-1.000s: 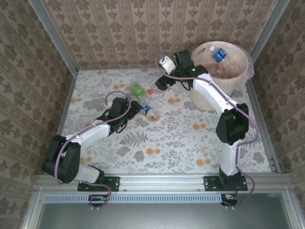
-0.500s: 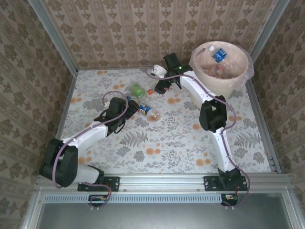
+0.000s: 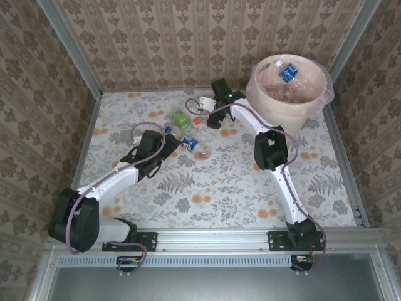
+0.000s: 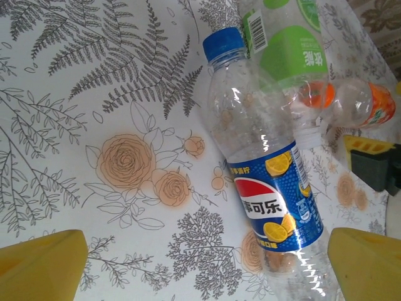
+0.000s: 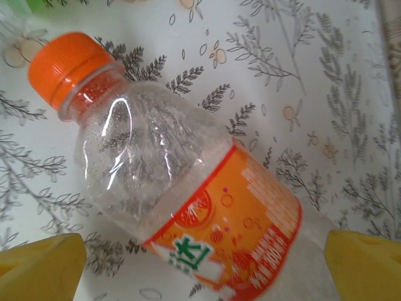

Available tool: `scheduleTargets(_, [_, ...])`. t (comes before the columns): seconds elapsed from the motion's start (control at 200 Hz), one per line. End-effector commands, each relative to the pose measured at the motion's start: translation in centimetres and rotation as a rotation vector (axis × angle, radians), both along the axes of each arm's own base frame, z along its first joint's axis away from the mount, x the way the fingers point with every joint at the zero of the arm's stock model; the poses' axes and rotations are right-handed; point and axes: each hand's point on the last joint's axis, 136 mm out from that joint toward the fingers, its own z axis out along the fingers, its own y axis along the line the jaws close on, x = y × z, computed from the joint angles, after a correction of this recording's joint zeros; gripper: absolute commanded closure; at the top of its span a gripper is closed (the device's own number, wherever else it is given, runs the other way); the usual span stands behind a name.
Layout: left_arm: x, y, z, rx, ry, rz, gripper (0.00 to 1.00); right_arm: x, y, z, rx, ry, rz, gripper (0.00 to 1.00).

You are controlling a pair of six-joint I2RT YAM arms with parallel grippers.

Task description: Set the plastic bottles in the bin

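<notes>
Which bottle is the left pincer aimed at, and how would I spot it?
From the cream bin in the far right corner, look left across the flowered table. Yours is the Pepsi bottle lying just ahead of the left pincer: blue cap and blue label, while beyond it lie a green-labelled bottle and an orange-capped bottle.

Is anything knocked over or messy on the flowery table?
Yes. Three bottles lie on their sides on the table instead of sitting in the bin: a blue-label bottle, a green-label bottle and a small orange-cap bottle. Nothing looks spilled, and they seem empty.
</notes>
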Motion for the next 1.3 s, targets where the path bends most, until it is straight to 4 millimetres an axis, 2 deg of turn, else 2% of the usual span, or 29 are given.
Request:
scheduleTargets(0.0, [-0.4, 2.0, -0.6, 0.056, 0.027, 0.033, 0.00, 1.6, 0.9, -0.3, -0.004, -0.065, 0.045, 0.01])
scheduleTargets(0.14, [0.0, 2.1, -0.8, 0.068, 0.040, 0.039, 0.00, 1.1, 1.7, -1.6, 0.026, -0.030, 0.079, 0.01])
scheduleTargets(0.245, [0.3, 1.7, -1.0, 0.066, 0.053, 0.025, 0.00, -0.3, 1.4, -2.3, 0.013, 0.036, 0.100, 0.04])
scheduleTargets(0.335, [0.6, 1.2, -1.4, 0.059, 0.062, 0.016, 0.00, -1.2, 1.0, -2.1, 0.018, 0.080, 0.091, 0.10])
scheduleTargets(0.405, [0.9, 0.7, -1.6, 0.046, 0.066, 0.004, 0.00, -1.3, 0.7, -1.7, 0.026, 0.095, 0.066, 0.18])
scheduleTargets(0.515, [1.1, 0.1, -1.9, 0.038, 0.073, -0.013, 0.00, -1.5, 0.6, -1.3, 0.028, 0.102, 0.049, 0.23])
scheduleTargets(0.57, [1.1, 0.0, -1.9, 0.039, 0.074, -0.016, 0.00, -1.6, 0.6, -0.8, 0.028, 0.098, 0.038, 0.29])
scheduleTargets(0.685, [1.1, -0.1, -1.6, 0.040, 0.064, -0.018, 0.00, -1.4, 0.7, 1.9, 0.068, 0.074, -0.038, 0.48])
scheduleTargets(0.775, [1.1, 0.0, -1.6, 0.039, 0.058, -0.017, 0.00, -2.1, 0.6, 3.6, 0.080, 0.078, -0.043, 0.56])
scheduleTargets(0.905, [1.1, -0.2, -1.8, 0.029, 0.057, -0.021, 0.00, -2.8, -0.1, 5.1, 0.092, 0.090, -0.070, 0.57])
scheduleTargets(1.06, [1.2, -0.5, -1.6, 0.019, 0.042, -0.028, 0.00, -4.8, -1.1, 6.6, 0.096, 0.120, -0.077, 0.54])
scheduleTargets(1.29, [1.4, -0.5, -1.6, 0.001, 0.022, -0.022, 0.00, -8.6, -2.6, 11.6, 0.185, 0.120, -0.088, 0.55])
